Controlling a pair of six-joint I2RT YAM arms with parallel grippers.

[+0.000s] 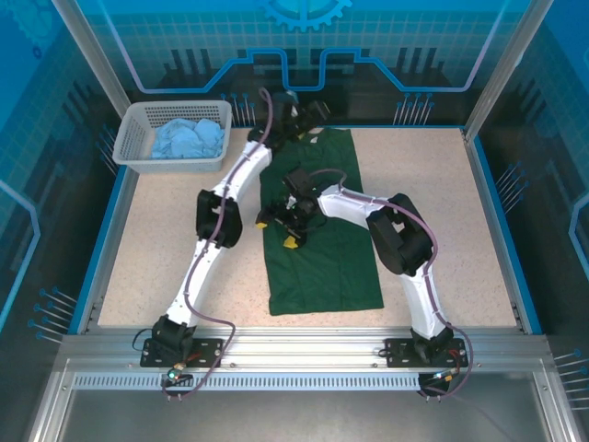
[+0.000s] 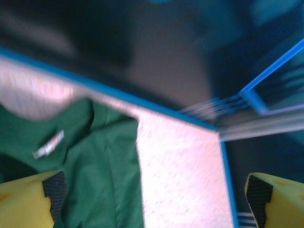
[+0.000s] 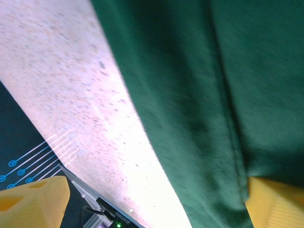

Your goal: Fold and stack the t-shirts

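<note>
A dark green t-shirt point(image 1: 322, 239) lies flat as a long strip down the middle of the table, collar at the far end. My left gripper point(image 1: 308, 115) hovers over that collar end. In the left wrist view it point(image 2: 156, 194) stands wide open above the shirt point(image 2: 99, 171) and its neck label point(image 2: 47, 145), with nothing between the fingers. My right gripper point(image 1: 287, 226) is at the shirt's left edge, about halfway along. It point(image 3: 154, 204) is open, straddling the cloth's point(image 3: 213, 95) edge. A light blue t-shirt point(image 1: 189, 138) lies crumpled in the basket.
The white lattice basket point(image 1: 138, 124) stands at the far left corner of the table. A blue raised rim point(image 1: 488, 212) borders the speckled tabletop point(image 1: 433, 221). Bare tabletop lies on both sides of the green shirt.
</note>
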